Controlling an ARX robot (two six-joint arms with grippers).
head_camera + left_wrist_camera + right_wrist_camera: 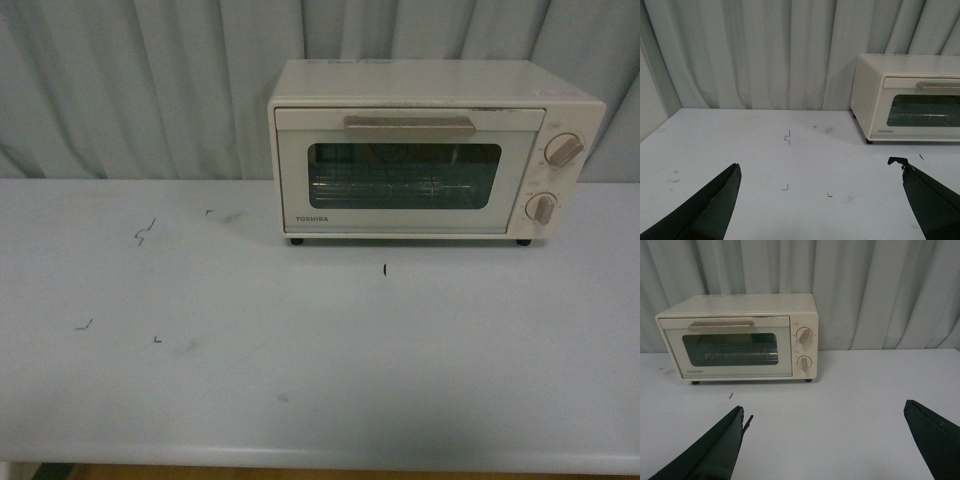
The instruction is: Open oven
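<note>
The cream-white Toshiba oven stands at the back of the table, right of centre, its glass door shut and the bar handle across the top of the door. Two beige knobs sit on its right side. The front view shows neither arm. In the left wrist view my left gripper is open over bare table, with the oven far off to one side. In the right wrist view my right gripper is open, well short of the oven, whose door handle faces it.
The oven stands on a pale table with small black marks on its left half. A grey pleated curtain hangs close behind the table and the oven. The table's front edge runs along the bottom of the front view.
</note>
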